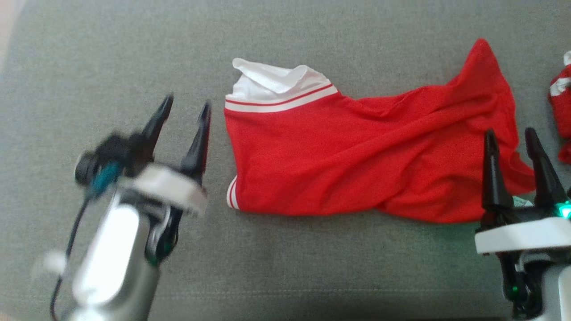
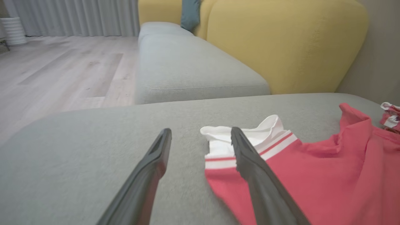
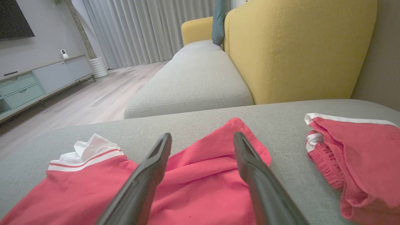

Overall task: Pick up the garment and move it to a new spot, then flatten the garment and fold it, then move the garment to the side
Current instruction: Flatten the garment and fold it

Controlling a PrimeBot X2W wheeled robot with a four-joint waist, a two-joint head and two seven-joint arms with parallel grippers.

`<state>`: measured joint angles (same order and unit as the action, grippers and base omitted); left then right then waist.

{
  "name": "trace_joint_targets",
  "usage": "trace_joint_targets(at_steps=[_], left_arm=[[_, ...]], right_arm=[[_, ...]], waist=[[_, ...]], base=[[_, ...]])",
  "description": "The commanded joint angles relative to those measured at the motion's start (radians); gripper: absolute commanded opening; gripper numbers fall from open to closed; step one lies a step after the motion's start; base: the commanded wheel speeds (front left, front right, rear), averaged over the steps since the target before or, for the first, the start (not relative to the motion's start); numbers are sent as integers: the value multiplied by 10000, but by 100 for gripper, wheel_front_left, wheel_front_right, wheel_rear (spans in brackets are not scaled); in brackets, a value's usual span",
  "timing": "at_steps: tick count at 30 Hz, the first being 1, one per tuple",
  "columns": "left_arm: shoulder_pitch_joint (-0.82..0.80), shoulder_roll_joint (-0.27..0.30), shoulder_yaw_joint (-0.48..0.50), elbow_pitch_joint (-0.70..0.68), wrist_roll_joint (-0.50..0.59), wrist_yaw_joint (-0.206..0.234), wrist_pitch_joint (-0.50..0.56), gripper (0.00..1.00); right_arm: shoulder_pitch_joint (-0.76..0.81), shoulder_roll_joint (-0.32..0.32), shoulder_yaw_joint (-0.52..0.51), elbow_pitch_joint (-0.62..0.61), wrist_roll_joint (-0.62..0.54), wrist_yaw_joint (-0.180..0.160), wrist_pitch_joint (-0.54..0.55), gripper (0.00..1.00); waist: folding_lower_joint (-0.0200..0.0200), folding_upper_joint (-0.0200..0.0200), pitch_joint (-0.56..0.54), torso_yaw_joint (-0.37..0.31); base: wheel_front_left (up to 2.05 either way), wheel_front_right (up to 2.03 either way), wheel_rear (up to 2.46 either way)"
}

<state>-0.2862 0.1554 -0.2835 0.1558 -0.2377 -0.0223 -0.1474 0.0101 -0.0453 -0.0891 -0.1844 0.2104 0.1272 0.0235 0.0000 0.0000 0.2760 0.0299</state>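
Red jersey [image 1: 357,156] is lying crumpled on the grey sofa seat [image 1: 134,53], with its white striped trim toward the left. Left tool [image 1: 187,102] is hovering open and empty just beside that trim. Right tool [image 1: 510,132] is standing open and empty over the jersey's right end. Second red garment [image 1: 563,102] is lying apart at far right.

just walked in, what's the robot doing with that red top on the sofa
A two-armed robot is working on a red garment with white striped trim, which lies rumpled on a grey fabric sofa cushion. Neither gripper holds it: the left gripper is open beside its white end, the right gripper open at the opposite end. A second red garment lies further right.
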Motion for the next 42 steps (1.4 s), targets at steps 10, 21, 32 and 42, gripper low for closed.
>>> trace_joint_targets(at_steps=[10, 21, 32, 42], left_arm=[[-4302, -154, -216, 3271, -996, -892, 2197, 100], [-6250, -179, -785, 6326, -1810, -1073, 2486, 100], [-7095, 19, -1730, 7296, -2094, -1082, 1258, 0], [-6957, -175, -2195, 7347, -2140, -1082, 495, 0]], right_arm=[[-910, -49, 704, -323, 135, 35, -43, 100], [-1075, -49, 789, -121, 292, 35, -197, 100], [-1345, -49, 622, 229, 167, 35, 20, 100], [-3636, -1252, 166, 2104, 468, 35, 1152, 100]], waist=[[0, 0, 1156, -605], [0, 0, 1540, -972], [0, 0, 1556, -1044], [0, 0, 1693, -665]], base=[[0, 0, 0], [0, 0, 0], [0, 0, 0], [0, 0, 0]])
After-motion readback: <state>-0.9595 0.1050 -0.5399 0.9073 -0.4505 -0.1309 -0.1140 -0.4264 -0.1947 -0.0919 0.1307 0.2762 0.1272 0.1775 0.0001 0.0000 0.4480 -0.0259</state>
